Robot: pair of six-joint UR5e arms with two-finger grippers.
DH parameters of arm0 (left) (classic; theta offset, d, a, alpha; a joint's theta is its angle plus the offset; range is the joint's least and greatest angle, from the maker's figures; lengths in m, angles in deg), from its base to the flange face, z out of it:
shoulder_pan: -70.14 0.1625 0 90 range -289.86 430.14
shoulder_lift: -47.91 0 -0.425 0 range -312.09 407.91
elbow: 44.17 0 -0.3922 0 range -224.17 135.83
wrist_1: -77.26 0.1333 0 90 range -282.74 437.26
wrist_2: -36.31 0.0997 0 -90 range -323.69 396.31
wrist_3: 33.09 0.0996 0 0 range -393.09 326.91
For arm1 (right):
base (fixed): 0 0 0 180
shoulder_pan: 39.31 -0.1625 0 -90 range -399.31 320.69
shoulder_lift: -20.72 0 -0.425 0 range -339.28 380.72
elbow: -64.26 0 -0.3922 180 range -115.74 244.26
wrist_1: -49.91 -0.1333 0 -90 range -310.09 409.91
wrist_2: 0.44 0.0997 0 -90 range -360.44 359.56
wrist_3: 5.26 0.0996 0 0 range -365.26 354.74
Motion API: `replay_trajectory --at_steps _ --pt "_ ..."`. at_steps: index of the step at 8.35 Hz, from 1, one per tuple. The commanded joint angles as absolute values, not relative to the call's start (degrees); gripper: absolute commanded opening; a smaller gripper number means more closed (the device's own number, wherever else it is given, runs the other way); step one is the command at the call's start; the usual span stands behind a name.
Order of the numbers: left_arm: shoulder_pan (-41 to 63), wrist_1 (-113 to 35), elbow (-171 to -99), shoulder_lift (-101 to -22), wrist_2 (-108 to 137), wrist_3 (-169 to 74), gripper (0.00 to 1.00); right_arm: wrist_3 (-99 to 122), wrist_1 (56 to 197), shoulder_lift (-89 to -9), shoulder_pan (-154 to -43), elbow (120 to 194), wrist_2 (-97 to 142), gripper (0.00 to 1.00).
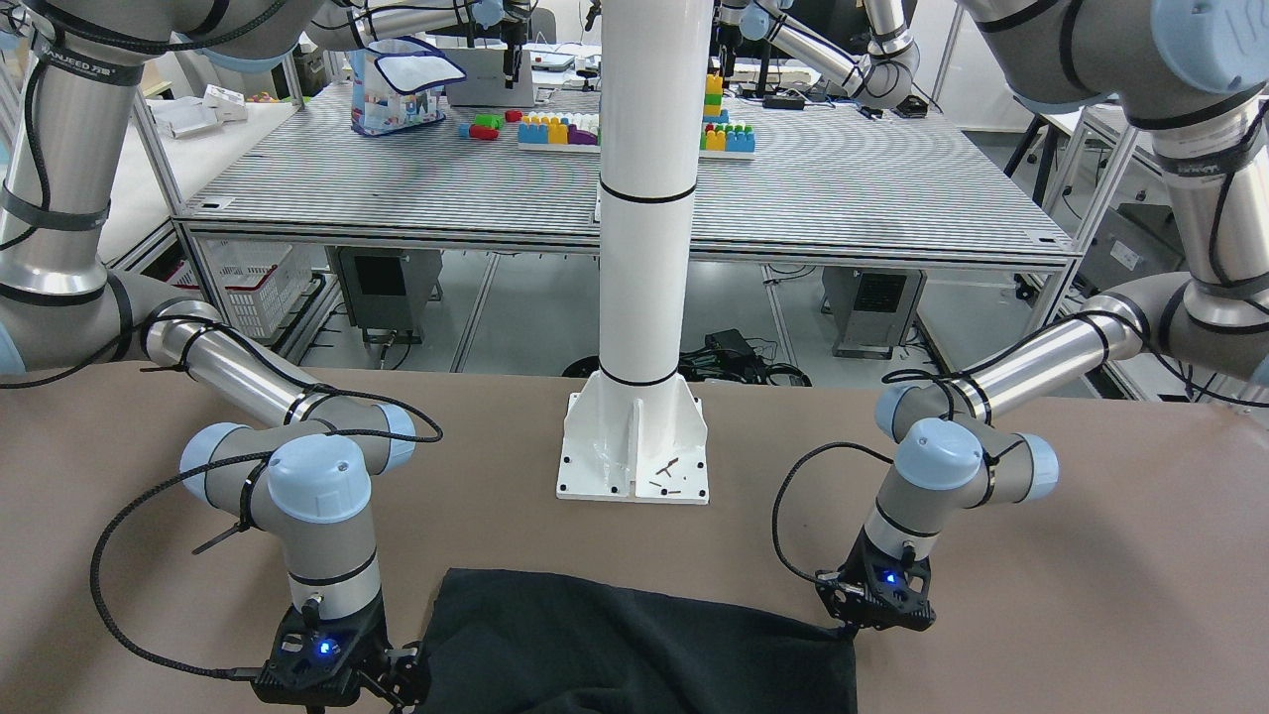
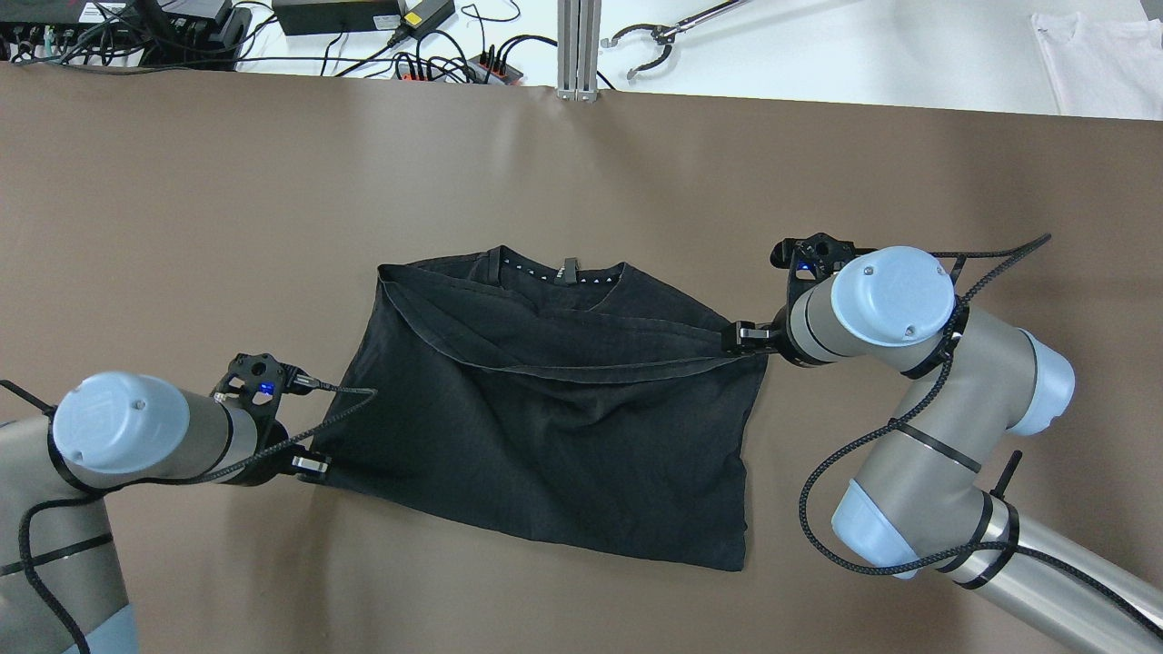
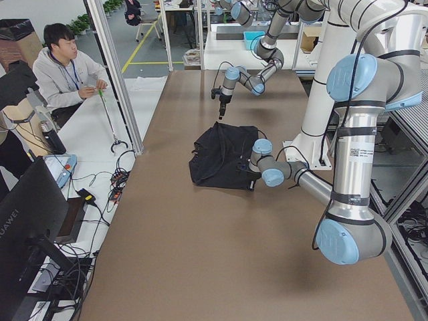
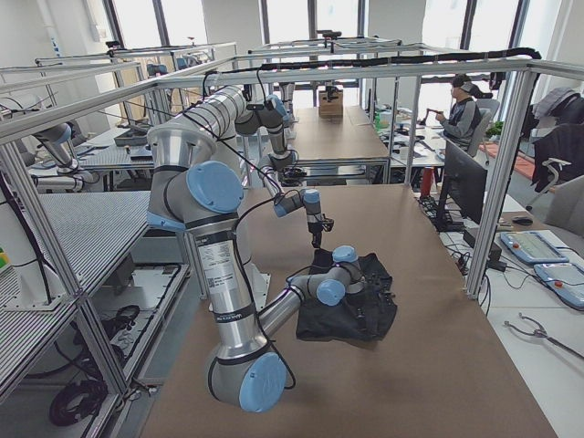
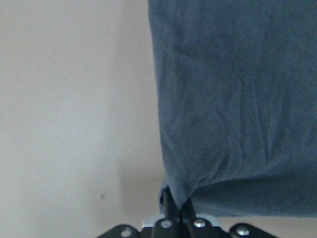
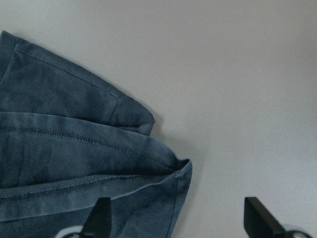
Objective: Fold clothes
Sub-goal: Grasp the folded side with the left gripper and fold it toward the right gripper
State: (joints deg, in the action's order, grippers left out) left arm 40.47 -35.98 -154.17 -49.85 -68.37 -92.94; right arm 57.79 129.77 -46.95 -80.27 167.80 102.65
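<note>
On table (image 2: pixel 182 227): black garment (image 2: pixel 563 427), left gripper (image 2: pixel 312 465) pinching corner, right gripper (image 2: pixel 742 336) agape

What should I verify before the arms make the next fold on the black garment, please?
1. Left gripper clamped on the garment corner: ok, fingers shut on fabric.
2. Right gripper holding the hem corner: not ok, jaws stand apart, nothing pinched.
3. Fabric inside the right gripper's span: ok, it lies between the fingers in the right wrist view.
4. Left arm's cable free of the cloth: cannot tell, it crosses the garment's edge in the overhead view.
5. White pillar base apart from the garment: ok.
</note>
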Motion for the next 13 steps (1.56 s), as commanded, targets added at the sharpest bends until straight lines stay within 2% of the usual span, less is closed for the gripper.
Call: replay_trajectory --at_steps 1,4,7,10,11,12,13 --pt "31.3 -35.6 -151.2 -51.4 -69.2 -84.4 0.0 57.8 129.7 -47.0 -80.3 167.8 102.7 0.94" --pt "21.9 -35.7 -134.4 -65.4 -71.9 -76.9 0.0 57.9 129.7 -47.1 -80.3 167.7 102.7 0.94" --pt "17.9 -35.9 -115.3 -80.9 -71.4 -73.9 0.0 58.1 129.7 -47.3 -80.2 167.8 102.7 0.94" --pt "16.5 -41.6 -89.7 -98.6 -70.7 -72.5 0.0 58.3 129.7 -47.4 -80.2 167.9 102.7 0.94" --pt "16.7 -45.7 -84.0 -100.5 -70.6 -72.5 0.0 58.2 129.7 -47.4 -80.2 167.9 102.7 0.94" --pt "16.4 -46.0 -83.9 -100.5 -70.6 -71.6 0.0 58.1 129.7 -47.4 -80.2 167.8 102.7 0.94" --pt "15.1 -46.0 -83.9 -100.5 -71.1 -69.0 0.21 58.2 129.7 -47.4 -80.2 167.8 102.7 0.94"
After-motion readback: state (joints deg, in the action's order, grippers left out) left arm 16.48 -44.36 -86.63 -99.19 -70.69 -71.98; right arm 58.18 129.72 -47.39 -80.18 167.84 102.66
